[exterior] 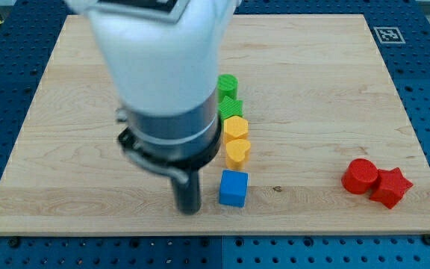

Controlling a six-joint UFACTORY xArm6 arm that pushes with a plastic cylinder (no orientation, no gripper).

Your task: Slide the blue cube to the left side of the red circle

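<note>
The blue cube [234, 187] sits on the wooden board [312, 90] near the view's bottom, just below a column of blocks. The red circle [360, 176] lies far to the view's right, touching a red star [391, 187] on its right. My tip [188, 209] is at the lower end of the dark rod, just left of the blue cube with a small gap between them. The arm's white and grey body [166, 82] hides the board behind it.
A column of blocks stands above the blue cube: a yellow heart [237, 152], a yellow block [234, 128], a green block [231, 109] and a green block [228, 85]. A marker tag [386, 34] is at the board's top right corner.
</note>
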